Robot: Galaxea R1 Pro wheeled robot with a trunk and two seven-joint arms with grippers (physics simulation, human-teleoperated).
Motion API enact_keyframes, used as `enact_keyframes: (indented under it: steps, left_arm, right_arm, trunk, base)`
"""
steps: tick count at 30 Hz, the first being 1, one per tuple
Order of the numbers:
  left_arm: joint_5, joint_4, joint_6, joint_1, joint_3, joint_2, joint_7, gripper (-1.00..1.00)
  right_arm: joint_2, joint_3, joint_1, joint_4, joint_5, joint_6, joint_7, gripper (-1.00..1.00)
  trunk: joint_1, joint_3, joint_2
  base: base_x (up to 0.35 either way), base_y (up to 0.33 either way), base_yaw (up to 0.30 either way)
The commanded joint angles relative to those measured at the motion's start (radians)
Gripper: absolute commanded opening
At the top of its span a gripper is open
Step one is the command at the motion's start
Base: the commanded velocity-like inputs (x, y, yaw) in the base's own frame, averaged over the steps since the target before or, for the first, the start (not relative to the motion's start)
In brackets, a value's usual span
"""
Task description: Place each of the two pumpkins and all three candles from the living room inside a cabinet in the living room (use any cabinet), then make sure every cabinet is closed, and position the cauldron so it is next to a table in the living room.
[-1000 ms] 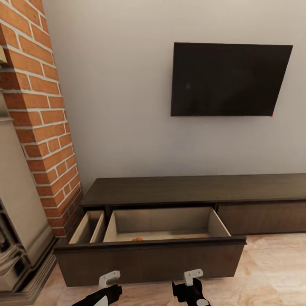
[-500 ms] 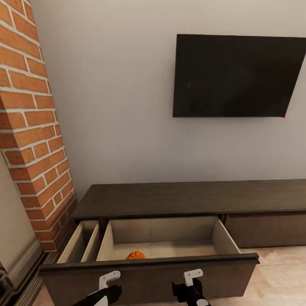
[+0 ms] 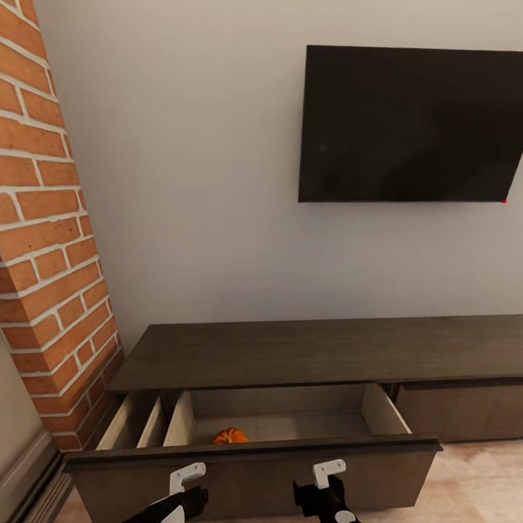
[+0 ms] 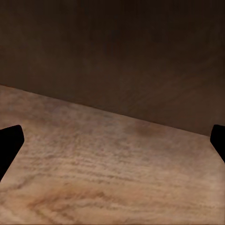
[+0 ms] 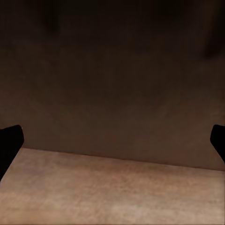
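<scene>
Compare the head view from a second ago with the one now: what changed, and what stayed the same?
The whole picture shifted, so the camera moved closer to the cabinet; the TV looms larger, and the pumpkin in the open drawer has come into fuller sight. The drawer is less open than before. Unchanged: the left gripper and right gripper stay low, empty, fingers apart.

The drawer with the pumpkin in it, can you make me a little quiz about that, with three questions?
1. True or false: the drawer holding the pumpkin is pulled open.
2. What hangs on the wall above the cabinet? A) a clock B) a black TV C) a mirror
3. Fill in: beside the cabinet's left end rises a red ___ chimney.

Key: 1 true. 2 B. 3 brick.
</scene>
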Motion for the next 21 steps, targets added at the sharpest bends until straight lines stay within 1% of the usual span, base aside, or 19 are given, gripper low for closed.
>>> enact_keyframes:
  steps: [1,5,16,21]
  left_arm:
    - [0.006,0.0,-0.002,-0.001,0.001,0.0,0.003,1.0]
    - [0.006,0.0,-0.001,-0.001,0.001,0.0,0.004,1.0]
    - [0.005,0.0,0.001,-0.001,0.001,-0.002,0.004,1.0]
    - [0.005,0.0,0.002,-0.001,0.0,-0.002,0.004,1.0]
  right_arm:
    - [0.0,0.009,-0.001,0.001,-0.01,-0.003,-0.002,1.0]
    - [-0.001,0.008,-0.001,0.001,-0.009,-0.003,-0.003,1.0]
    - [-0.001,0.008,-0.001,0.001,-0.008,-0.003,-0.004,1.0]
    - [-0.001,0.008,-0.001,0.001,-0.008,-0.002,-0.003,1.0]
  trunk:
    - [0.0,-0.001,0.0]
    - [0.0,-0.001,0.0]
    - [0.0,-0.001,0.0]
    - [0.0,-0.001,0.0]
  base:
    - [0.021,0.0,0.0]
    - [0.052,0.0,0.0]
    - [0.255,0.0,0.0]
    - [0.053,0.0,0.0]
